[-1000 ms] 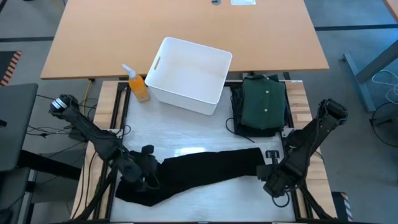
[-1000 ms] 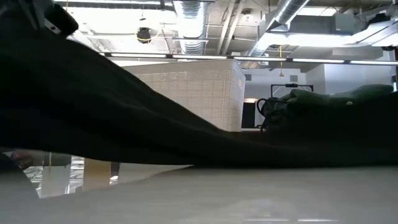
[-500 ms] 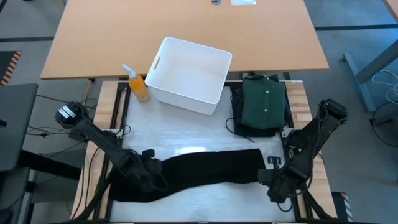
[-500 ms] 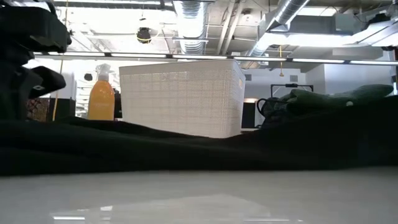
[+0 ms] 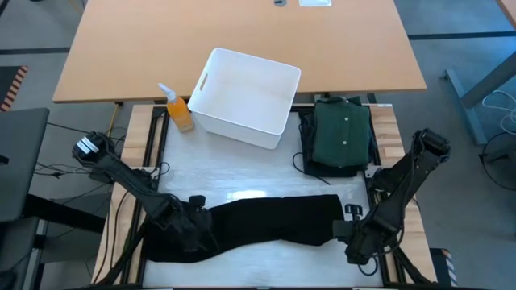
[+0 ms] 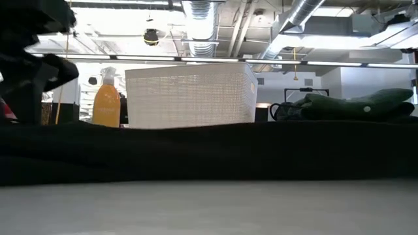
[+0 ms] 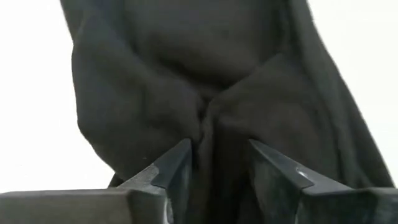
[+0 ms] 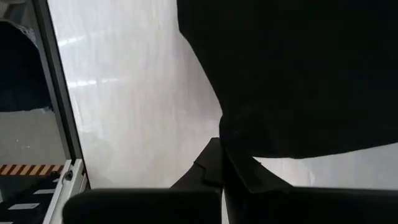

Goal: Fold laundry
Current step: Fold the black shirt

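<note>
I see the white plastic bin (image 5: pixel 246 97) holding nothing. The long black garment (image 5: pixel 266 223) lies flat, its long axis running left-right; my left hand (image 5: pixel 196 229) stands parted around its bunched end, while my right hand (image 5: pixel 345 231) pinches the opposite end.

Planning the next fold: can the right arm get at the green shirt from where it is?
Probably yes. The green shirt lies uncovered on the right arm's side, nothing between them. But the right gripper is shut on the black garment and must let go first.
</note>
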You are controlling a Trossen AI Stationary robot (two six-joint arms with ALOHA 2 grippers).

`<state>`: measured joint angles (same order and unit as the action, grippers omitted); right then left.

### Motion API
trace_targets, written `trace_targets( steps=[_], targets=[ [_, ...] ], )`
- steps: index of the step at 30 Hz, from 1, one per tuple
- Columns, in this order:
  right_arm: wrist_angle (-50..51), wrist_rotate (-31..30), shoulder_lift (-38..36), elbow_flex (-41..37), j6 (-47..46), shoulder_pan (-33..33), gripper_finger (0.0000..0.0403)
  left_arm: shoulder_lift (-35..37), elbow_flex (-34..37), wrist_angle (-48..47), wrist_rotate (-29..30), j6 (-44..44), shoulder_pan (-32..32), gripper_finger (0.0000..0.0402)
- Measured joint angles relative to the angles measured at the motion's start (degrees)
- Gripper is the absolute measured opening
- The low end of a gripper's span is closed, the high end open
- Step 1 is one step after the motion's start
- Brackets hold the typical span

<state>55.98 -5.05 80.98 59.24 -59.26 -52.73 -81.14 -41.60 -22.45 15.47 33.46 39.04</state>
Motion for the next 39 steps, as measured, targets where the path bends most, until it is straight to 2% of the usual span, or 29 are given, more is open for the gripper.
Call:
trace_targets(
  steps=[4,8,14,19,22,30,35,39],
  targets=[
    [0.0,0.3,1.1,0.0,-0.3,0.0,0.0018,1.7,-0.1,0.4,-2.0,-3.5,0.9,0.0151],
    [0.0,0.4,2.1,0.0,-0.3,0.0,0.0018,1.8,-0.1,-1.9,-2.8,-2.6,0.9,0.0133],
    [0.3,0.4,2.7,0.0,-0.3,0.2,0.0018,1.5,-0.1,-3.4,-4.4,-1.3,1.0,0.0083],
    [0.1,-1.4,2.7,0.0,-1.0,0.9,0.0027,1.5,-0.1,-3.5,-4.3,-1.3,0.7,0.0013],
    [-0.5,-3.3,2.7,0.0,-1.8,1.2,0.0048,1.5,-0.1,-3.4,-4.3,-0.8,0.4,0.0005],
    [-0.2,-4.2,4.9,0.0,5.5,-1.3,0.0131,1.5,-0.1,-3.4,-4.3,-0.8,0.5,0.0001],
    [-0.3,-2.8,7.4,0.1,5.5,-3.5,0.0196,1.5,-0.1,-3.4,-4.6,-0.4,0.5,0.0000],
    [1.1,-0.9,9.2,1.9,2.0,-4.7,0.0234,1.5,-0.1,-3.4,-4.6,-0.8,0.5,0.0000]
  ],
)
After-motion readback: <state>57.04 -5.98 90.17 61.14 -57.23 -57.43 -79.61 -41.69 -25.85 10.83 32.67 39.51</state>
